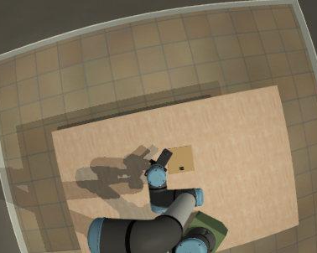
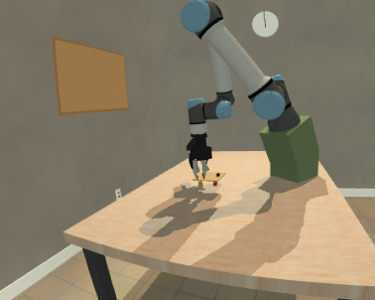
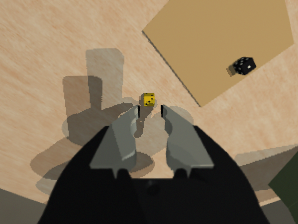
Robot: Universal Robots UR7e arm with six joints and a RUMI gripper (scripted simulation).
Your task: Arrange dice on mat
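Note:
A small yellow die (image 3: 148,100) lies on the bare table, just off the tan mat's (image 3: 220,42) near-left edge. My gripper (image 3: 150,106) hangs right above it, its fingers narrowly open with a gap a little wider than the die and nothing between them. The die shows just past the fingertips. A black die (image 3: 243,65) sits on the mat near its right edge; it also shows in the overhead view (image 1: 181,167). In the side view a red die (image 2: 215,183) lies at the mat's (image 2: 213,175) front edge, beside the yellow die (image 2: 200,183); the wrist view does not show it.
The green robot base (image 2: 292,149) stands on the table's right rear part. The arm's shadow falls across the table left of the mat. The table's edges are far from the dice.

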